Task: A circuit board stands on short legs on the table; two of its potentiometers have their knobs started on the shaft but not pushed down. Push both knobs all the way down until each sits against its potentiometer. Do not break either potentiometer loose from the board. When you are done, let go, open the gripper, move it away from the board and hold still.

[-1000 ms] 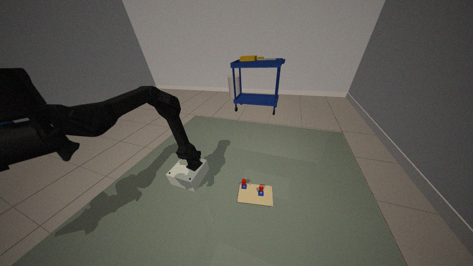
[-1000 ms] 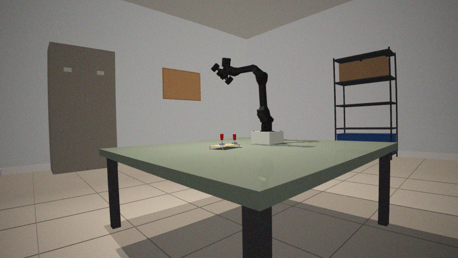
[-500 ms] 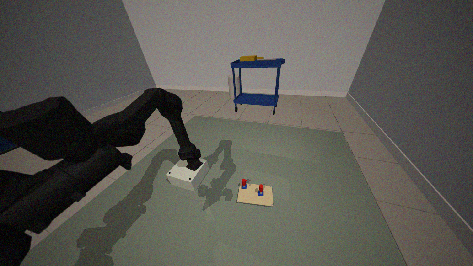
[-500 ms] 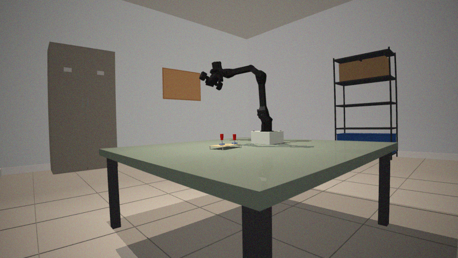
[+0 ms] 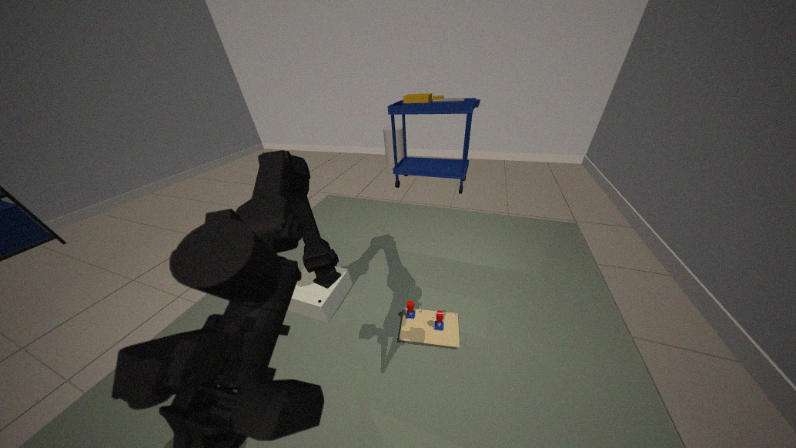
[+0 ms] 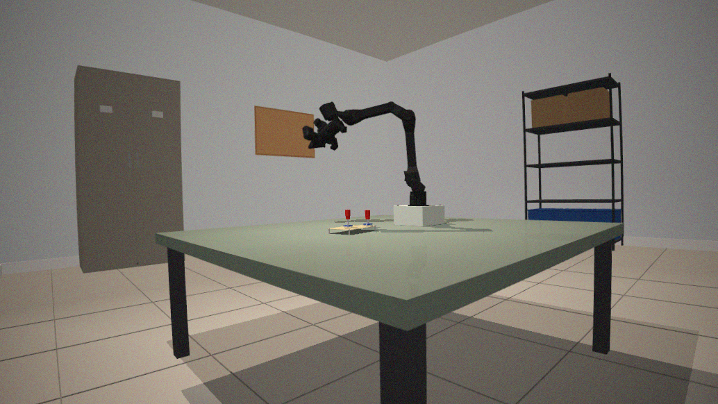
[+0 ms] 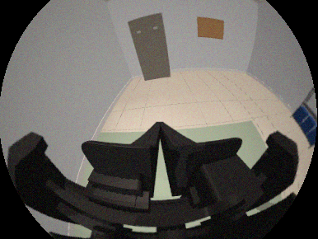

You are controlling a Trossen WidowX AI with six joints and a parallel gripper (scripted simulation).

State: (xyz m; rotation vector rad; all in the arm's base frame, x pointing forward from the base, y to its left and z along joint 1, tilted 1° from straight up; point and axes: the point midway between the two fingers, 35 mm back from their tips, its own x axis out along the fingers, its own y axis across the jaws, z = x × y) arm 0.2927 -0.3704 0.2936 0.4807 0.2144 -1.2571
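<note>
The green counter point(image 6: 452, 250) is taken as the landmark. The arm point(image 6: 409, 145) is mounted on a white pedestal point(image 6: 437, 215) on the counter, and is extended high above it. The gripper point(image 6: 314, 140) is held well above the circuit board point(image 5: 445, 333), with the fingers clenched on nothing. The circuit board is stood on the counter near the pedestal. Two red knobs point(image 5: 410, 305) point(image 5: 439, 315) are seen raised on the board's potentiometers.
</note>
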